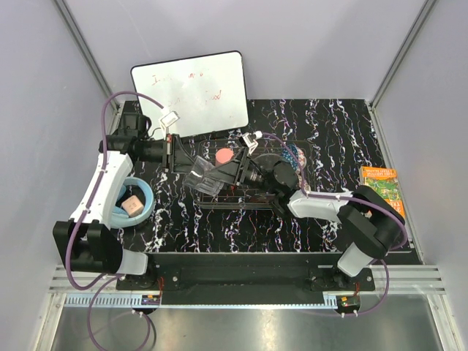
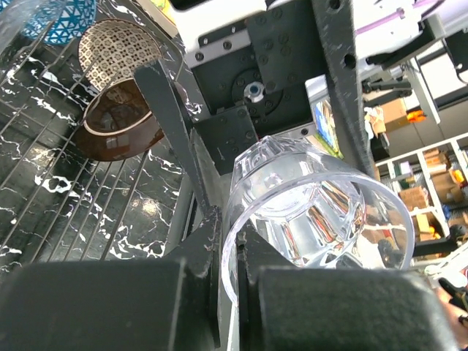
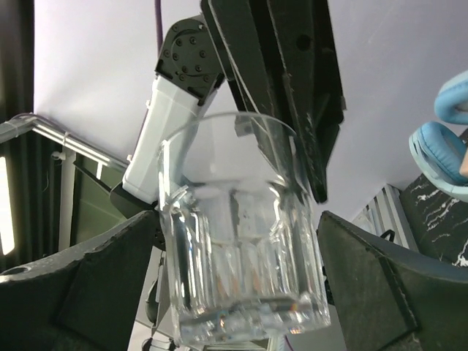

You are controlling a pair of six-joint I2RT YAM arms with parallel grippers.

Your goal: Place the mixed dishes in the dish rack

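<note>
The wrist views, unlike the top one, show the left end effector (image 2: 230,256) clamped on the glass (image 2: 314,212) rim, the right end effector (image 3: 238,227) apart around it. Black marbled desk (image 1: 329,124), whiteboard (image 1: 194,91) at 11 o'clock, grey walls (image 1: 307,44).

Bystanders on the black marbled counter (image 1: 329,131)

A whiteboard (image 1: 191,91) with faint red scribbles is propped at the far left of the counter, tilted slightly. A pair of light-blue headphones (image 1: 144,191) is seen at the near left, and a small pinkish block (image 1: 133,207) is held inside it. A printed orange-and-green packet (image 1: 383,189) is laid flat at the right edge, well apart from the headphones. White and purple veining is spread across the whole dark surface.
</note>
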